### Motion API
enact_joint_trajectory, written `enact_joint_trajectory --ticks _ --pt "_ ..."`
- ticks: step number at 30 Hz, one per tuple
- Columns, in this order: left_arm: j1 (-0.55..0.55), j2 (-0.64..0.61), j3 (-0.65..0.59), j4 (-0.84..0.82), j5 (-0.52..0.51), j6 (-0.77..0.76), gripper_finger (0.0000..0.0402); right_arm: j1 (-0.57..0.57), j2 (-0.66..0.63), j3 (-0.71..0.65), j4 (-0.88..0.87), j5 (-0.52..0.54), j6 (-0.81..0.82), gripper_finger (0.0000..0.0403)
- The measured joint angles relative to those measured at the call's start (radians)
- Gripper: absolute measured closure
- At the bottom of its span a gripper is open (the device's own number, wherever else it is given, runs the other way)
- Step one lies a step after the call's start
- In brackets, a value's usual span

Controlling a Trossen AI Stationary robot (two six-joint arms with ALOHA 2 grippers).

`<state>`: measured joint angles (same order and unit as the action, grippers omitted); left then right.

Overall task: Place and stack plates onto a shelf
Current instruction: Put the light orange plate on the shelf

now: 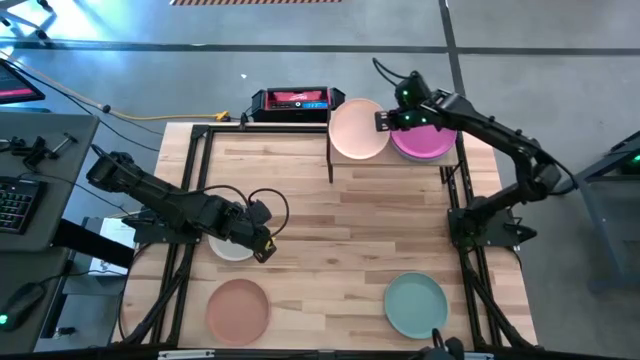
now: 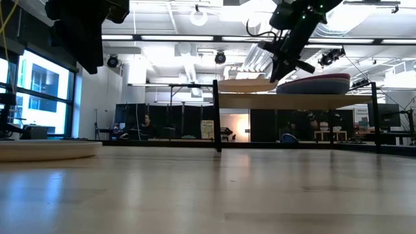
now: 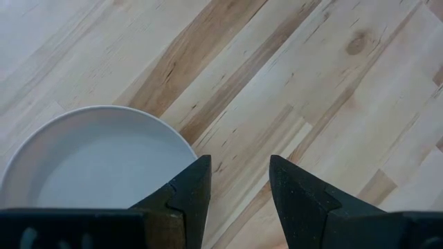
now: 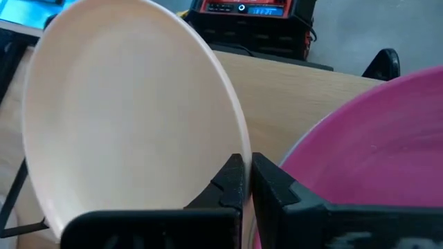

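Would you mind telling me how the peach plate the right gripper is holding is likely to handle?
The peach plate keeps its shape in the right gripper, pinched by its rim, so it's probably stiff and fairly light. Its matte, shallow rim may slip in such a narrow pinch.

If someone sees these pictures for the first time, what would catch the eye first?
Probably the right gripper at the shelf on the far side of the table, shut on the rim of the peach plate, beside the magenta plate. Next, the left gripper, open above the tabletop at the edge of the cream plate.
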<state>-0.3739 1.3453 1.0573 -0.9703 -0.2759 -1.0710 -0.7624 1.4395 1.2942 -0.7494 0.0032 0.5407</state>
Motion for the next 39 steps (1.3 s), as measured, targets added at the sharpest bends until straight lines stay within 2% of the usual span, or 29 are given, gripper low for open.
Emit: enact_joint_trajectory --ticks 12,39 --pt "0.000 0.000 0.000 0.000 0.000 0.001 0.0263 -0.005 0.028 0.000 -0.038 0.050 -0.034 0.0403" --pt "0.041 0.000 0.000 0.000 0.001 0.027 0.0263 -0.028 0.028 0.000 0.014 0.011 -0.049 0.0402"
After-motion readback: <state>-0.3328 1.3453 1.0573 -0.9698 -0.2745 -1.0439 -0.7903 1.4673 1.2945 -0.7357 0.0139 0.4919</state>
